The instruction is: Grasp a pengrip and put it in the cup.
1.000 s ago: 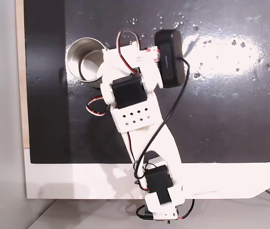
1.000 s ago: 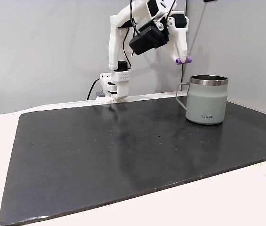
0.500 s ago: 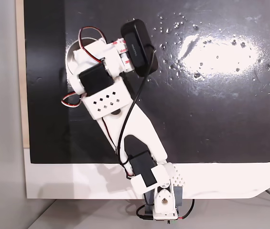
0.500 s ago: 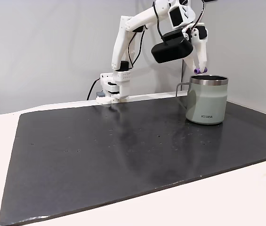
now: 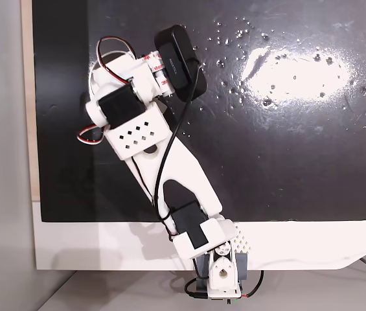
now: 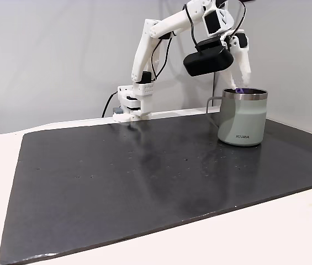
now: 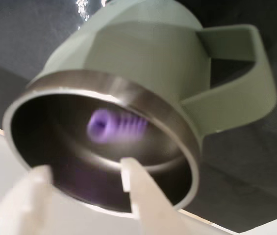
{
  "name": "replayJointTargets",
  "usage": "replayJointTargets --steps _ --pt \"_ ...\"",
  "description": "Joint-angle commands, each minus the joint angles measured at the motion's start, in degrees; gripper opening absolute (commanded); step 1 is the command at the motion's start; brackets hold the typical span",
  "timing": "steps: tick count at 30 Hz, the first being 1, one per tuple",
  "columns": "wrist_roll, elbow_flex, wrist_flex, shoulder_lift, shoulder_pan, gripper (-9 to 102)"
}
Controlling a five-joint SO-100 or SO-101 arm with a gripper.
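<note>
White two-finger hand hangs right over the mouth of the round pale-green mug with a shiny steel rim and flat band handle, the cup. In the wrist view the fingers stand a moderate gap apart with nothing between them. The tiny purple ribbed rubbery cylinder, the pengrip, is blurred and sits inside the cup's opening, apart from both fingertips; cannot tell whether it touches the cup's wall or bottom.

In a fixed view from the side, the hand points down just above the cup, with a faint purple smear at the rim. Cup stands upright on the black mat of the counter, handle toward the arm's base.

In a fixed view from above, the white arm and black camera box cover the cup almost fully, near the mat's upper left.
</note>
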Motion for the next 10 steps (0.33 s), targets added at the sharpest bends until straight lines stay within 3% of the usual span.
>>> replayJointTargets --steps 1,10 --pt "-0.09 -4.22 -0.79 0.97 0.53 20" --pt "-0.09 -4.31 -0.62 0.97 0.53 21"
